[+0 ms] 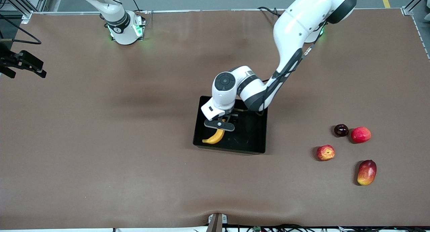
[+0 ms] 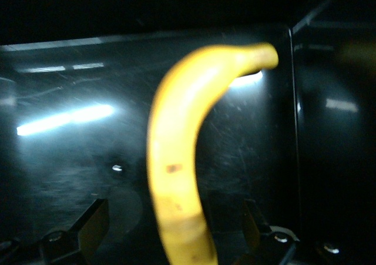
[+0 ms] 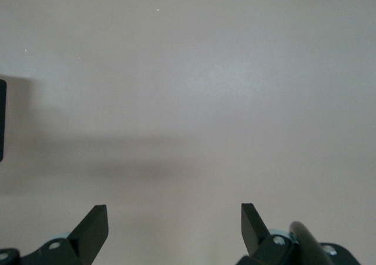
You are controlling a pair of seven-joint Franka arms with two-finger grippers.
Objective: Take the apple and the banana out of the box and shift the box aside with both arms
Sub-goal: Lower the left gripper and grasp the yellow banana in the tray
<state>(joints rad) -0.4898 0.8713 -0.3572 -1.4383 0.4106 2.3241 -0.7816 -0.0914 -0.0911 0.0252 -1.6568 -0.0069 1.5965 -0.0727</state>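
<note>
So at the far left edge of the front view, upper part, the right claw [image 1: 23, 62] hangs over the brown bench [image 1: 117, 141], spread wide with nothing between the fingers. Its own wrist view shows just bare bench surface under the two fingertips [image 3: 94, 227]. That arm is waiting.

Middle of the frame: the box [image 1: 250, 138], a glossy black tray, sits flat on the bench. The banana [image 1: 215, 137] lies inside it, in the part toward the right arm's end, curving down to the box's lower corner in the picture. The left claw [image 1: 220, 125] is right over the banana, inside the box, jaws wide, one finger on each side of the fruit. In the left wrist view the banana [image 2: 176, 177] runs up between the fingertips [image 2: 88, 224] with a gap on both sides, so it isn't gripped.

Right side of the frame, well apart from the box: the apple [image 1: 325, 152] sits on the bench, with a dark purple fruit [image 1: 341, 130] and a red round fruit [image 1: 360, 134] above it in the picture, those two just beside each other. Lowest and furthest right is the mango [image 1: 367, 172].
</note>
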